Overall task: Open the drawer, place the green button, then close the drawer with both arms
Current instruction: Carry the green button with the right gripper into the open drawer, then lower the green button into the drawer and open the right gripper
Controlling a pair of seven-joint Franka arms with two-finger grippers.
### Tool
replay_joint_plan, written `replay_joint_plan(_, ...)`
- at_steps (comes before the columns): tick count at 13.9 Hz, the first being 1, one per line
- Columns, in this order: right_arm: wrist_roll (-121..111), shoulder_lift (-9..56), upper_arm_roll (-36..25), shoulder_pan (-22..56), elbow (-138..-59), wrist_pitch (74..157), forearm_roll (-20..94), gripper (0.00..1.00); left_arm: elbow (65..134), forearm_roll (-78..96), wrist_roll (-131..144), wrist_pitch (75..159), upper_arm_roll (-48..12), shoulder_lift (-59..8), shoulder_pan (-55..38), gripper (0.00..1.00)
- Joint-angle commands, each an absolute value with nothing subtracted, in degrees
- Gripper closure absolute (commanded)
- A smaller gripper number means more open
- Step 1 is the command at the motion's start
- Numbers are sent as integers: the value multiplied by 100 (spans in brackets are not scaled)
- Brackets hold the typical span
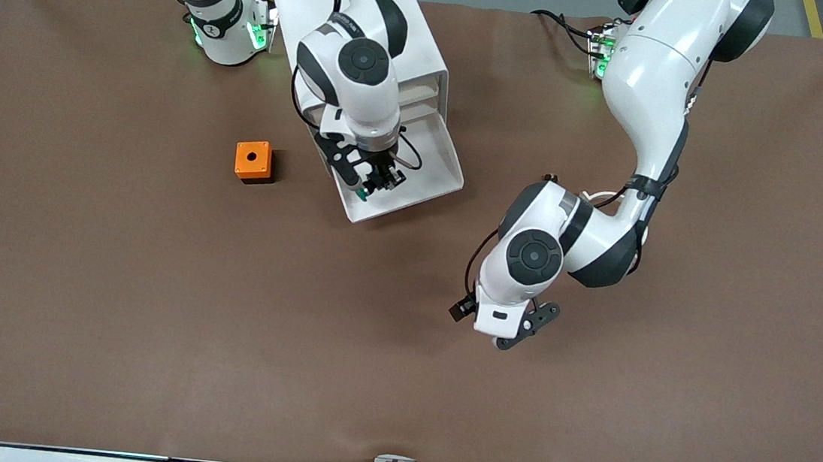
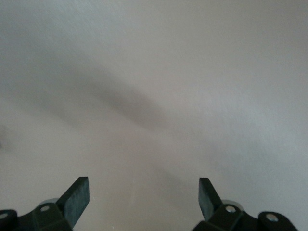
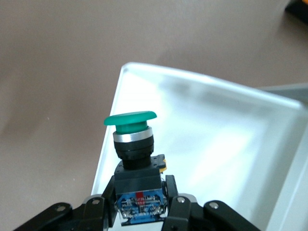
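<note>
Right arm: comes from its base at the top of the front view, bends over the cabinet (image 1: 371, 23) and points its wrist down over the pulled-out drawer (image 1: 424, 176).
Right gripper (image 1: 378, 181): hangs over the drawer's corner nearest the front camera, toward the right arm's end of the table; its fingers (image 3: 171, 192) are clenched on the black body of the button (image 3: 132, 139).
Button: held up in the air over the drawer, its green cap pointing away from the gripper (in the right wrist view the cap stands above the drawer's rim and white floor).
Drawer: open, drawn out of the white cabinet toward the front camera, its shallow tray slanted on the brown table (image 1: 147, 311).
Left arm: reaches from its base toward the middle of the table, elbow folded, wrist turned down over bare tabletop, well apart from the drawer; it is moving.
Left gripper (image 2: 144, 197): released, its two black fingertips (image 2: 77, 195) spread wide with nothing between them (only plain surface shows beneath).
Orange box (image 1: 253, 161): sits on the table beside the drawer, toward the right arm's end, a round hole in its top.
</note>
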State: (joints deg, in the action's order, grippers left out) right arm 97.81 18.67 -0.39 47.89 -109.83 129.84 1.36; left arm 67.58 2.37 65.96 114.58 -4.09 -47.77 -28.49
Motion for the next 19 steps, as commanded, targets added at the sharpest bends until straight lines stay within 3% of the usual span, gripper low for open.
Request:
replay_joint_plan(1, 10238, 1828, -88, 5027, -11039, 13016, 176, 100, 6855, 97, 6653, 11487, -597, -4693, -2874, 0)
replay_joint_plan(19, 11390, 2373, -88, 5405, -10723, 13263, 193, 100, 6864, 26, 6618, 11663, -615, -4799, -2953, 0)
